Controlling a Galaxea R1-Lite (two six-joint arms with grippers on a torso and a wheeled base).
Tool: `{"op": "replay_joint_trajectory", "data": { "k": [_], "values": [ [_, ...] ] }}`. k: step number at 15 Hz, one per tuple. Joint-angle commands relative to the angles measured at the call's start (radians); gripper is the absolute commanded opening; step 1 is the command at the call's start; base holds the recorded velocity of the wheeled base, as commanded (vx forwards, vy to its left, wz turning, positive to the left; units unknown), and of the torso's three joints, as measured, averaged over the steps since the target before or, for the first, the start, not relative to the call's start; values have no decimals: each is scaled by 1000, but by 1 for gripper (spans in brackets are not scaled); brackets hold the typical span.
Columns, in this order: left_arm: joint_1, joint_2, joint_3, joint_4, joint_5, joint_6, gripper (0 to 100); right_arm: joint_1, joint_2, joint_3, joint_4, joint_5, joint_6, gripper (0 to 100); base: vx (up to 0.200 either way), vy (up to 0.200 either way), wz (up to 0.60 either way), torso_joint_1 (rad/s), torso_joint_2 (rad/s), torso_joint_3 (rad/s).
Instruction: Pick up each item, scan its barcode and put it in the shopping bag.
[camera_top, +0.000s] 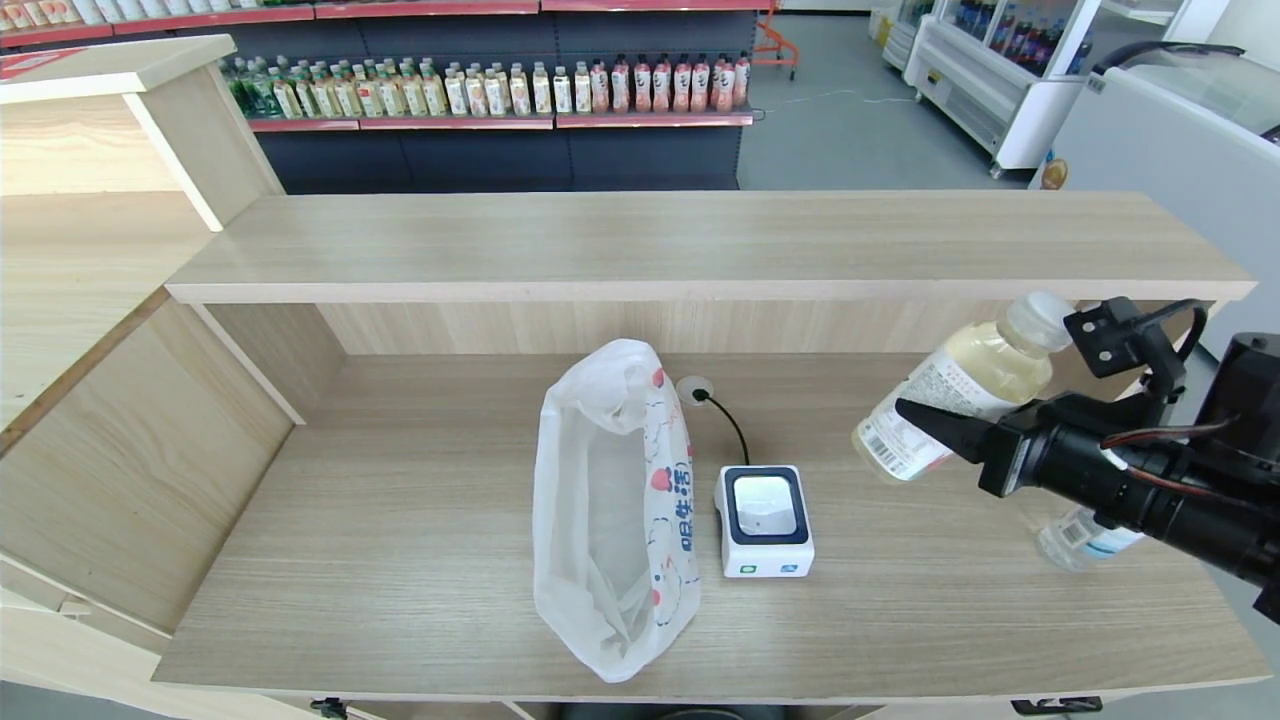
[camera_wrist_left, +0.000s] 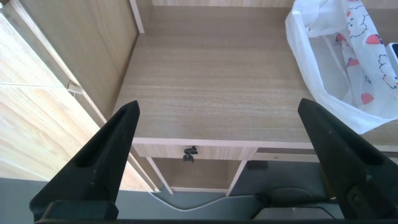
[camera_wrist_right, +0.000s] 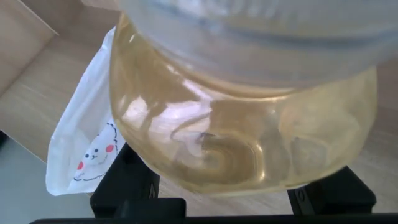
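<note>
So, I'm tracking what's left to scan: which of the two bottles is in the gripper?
The pale yellow bottle with the white cap, held tilted in the right gripper. The clear bottle rests on the counter, partly under that arm.

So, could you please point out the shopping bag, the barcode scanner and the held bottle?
shopping bag (camera_top: 672, 490), head view, its printed side wall.
barcode scanner (camera_top: 765, 505), head view, its glass window.
bottle (camera_top: 950, 385), head view, its white label.
</note>
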Motion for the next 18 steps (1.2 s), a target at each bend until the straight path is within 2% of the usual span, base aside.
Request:
{"op": "replay_joint_trajectory", "data": {
  "k": [1, 4, 8, 14, 18],
  "values": [
    [0, 0, 0, 0, 0, -2, 100, 32, -4, 3, -1, 0, 21, 0, 0, 200, 0, 2, 7, 2],
    [0, 0, 0, 0, 0, -2, 100, 89, -6, -9, 54, 0, 36, 0, 0, 200, 0, -1, -2, 4],
    [0, 0, 0, 0, 0, -2, 100, 151, 71, -15, 71, -3, 46, 0, 0, 0, 0, 0, 0, 0],
    [0, 0, 0, 0, 0, -2, 100, 267, 283, -199, 68, 1, 73, 0, 0, 0, 0, 0, 0, 0],
    [0, 0, 0, 0, 0, -2, 100, 345, 438, -287, -33, 1, 79, 0, 0, 0, 0, 0, 0, 0]
  ]
}}
